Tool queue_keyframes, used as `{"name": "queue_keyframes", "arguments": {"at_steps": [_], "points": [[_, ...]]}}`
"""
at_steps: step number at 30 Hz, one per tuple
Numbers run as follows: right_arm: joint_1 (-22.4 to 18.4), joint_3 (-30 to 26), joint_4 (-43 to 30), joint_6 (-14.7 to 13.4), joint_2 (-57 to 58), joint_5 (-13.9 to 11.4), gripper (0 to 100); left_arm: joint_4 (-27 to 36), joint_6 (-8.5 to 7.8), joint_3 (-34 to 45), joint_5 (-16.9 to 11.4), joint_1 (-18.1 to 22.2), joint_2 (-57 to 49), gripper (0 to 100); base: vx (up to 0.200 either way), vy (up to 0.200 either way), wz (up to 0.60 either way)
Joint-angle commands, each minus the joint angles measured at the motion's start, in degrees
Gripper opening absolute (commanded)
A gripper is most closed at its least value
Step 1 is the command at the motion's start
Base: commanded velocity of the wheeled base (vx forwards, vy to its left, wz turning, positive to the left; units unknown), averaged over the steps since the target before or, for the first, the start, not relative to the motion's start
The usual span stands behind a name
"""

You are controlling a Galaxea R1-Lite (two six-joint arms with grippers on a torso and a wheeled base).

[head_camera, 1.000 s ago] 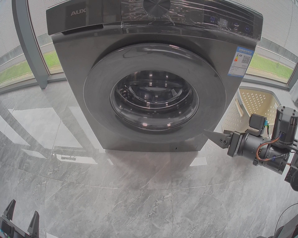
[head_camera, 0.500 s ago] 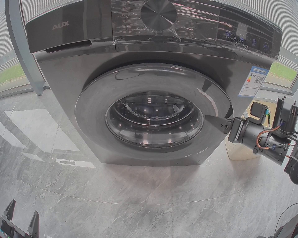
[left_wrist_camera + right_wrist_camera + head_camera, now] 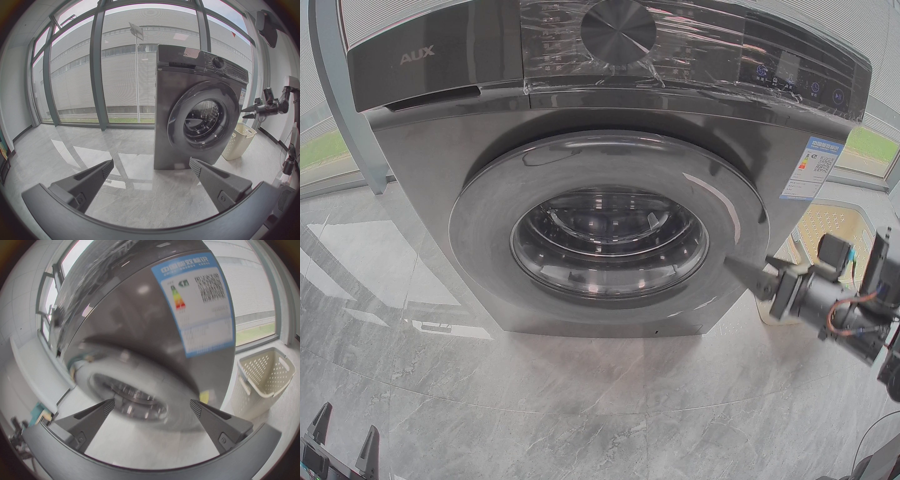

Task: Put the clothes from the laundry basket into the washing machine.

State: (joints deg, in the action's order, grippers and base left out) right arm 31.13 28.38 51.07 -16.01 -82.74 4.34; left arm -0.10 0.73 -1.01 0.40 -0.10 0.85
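Basket stands on the floor just right of the washer, whose round door is shut. The right gripper, fingers apart, is at the door's right edge; whether it touches is unclear. The left gripper, also spread, hangs low, well apart from the washer.

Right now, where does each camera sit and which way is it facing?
Head view: on the head, facing forward and down at the washing machine; right hand by its shut door, left hand low.
Left wrist view: low and far back, facing the washing machine; own open hand.
Right wrist view: close up, facing door and energy label; own open hand.
All share the laundry basket.
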Motion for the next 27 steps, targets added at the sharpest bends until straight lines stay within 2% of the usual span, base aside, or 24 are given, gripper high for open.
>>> {"name": "queue_keyframes", "arguments": {"at_steps": [1,3,5,6,7,8,10,11,12,13,16,19,20,21,25,27], "points": [[8.4,-16.6,-1.4,3.3,15.7,-7.7,100,0.0,0.32,0.9,0.0,0.0,-0.4,100,0.0,0.0,0.0],[9.4,-22.4,-1.8,6.5,23.4,-7.9,100,0.1,0.24,0.9,-0.1,0.0,-0.4,100,0.0,0.0,0.0],[8.8,-23.9,-1.8,7.4,26.2,-8.0,100,0.1,0.24,0.9,-0.1,0.0,-0.4,100,0.0,0.0,0.0],[7.4,-26.3,-2.0,8.4,31.1,-7.5,100,0.0,0.24,0.9,-0.1,0.0,-0.4,100,0.0,0.0,0.0],[3.8,-28.1,-2.6,8.8,35.4,-7.1,100,0.1,0.24,0.9,-0.1,0.0,-0.4,100,0.0,0.0,0.0],[2.9,-28.4,-2.7,8.9,36.2,-7.0,100,0.1,0.24,0.9,-0.1,0.0,-0.4,100,0.0,0.0,0.0],[-5.7,-28.4,-9.4,9.4,45.6,-6.4,100,0.1,0.15,0.9,-0.1,0.0,-0.4,100,0.0,0.0,0.0],[-7.7,-28.4,-11.4,9.5,47.9,-6.4,100,0.1,0.24,0.9,-0.1,0.0,-0.4,100,0.0,0.0,0.0],[-7.7,-28.4,-11.4,9.5,47.9,-6.4,100,0.1,0.24,0.9,-0.1,0.0,-0.4,100,0.0,0.0,0.0],[-13.4,-27.7,-20.0,10.6,58.4,-6.8,100,0.1,0.15,0.9,-0.1,0.0,-0.4,100,0.0,0.0,0.0],[-18.1,-25.4,-32.5,12.7,68.4,-6.9,100,0.1,0.15,0.9,-0.2,0.0,-0.4,100,0.0,0.0,0.0],[-22.7,-22.6,-43.4,12.9,75.8,-7.2,100,0.1,0.15,0.9,-0.2,0.0,-0.4,100,0.0,0.0,0.0],[-22.7,-22.6,-43.4,12.9,75.8,-7.2,100,0.1,0.15,0.9,-0.2,0.0,-0.4,100,0.0,0.0,0.0],[-24.5,-22.4,-45.7,13.0,77.4,-7.1,100,0.1,0.15,0.9,-0.2,0.0,-0.4,100,0.0,0.0,0.0],[-26.0,-24.4,-42.5,12.9,77.4,-5.6,100,0.1,0.15,0.9,-0.2,0.0,-0.4,100,0.0,0.0,0.0],[-30.1,-26.0,-43.2,13.4,78.1,-5.9,100,0.1,0.15,0.9,-0.2,0.0,-0.4,100,0.0,0.0,0.0]]}}
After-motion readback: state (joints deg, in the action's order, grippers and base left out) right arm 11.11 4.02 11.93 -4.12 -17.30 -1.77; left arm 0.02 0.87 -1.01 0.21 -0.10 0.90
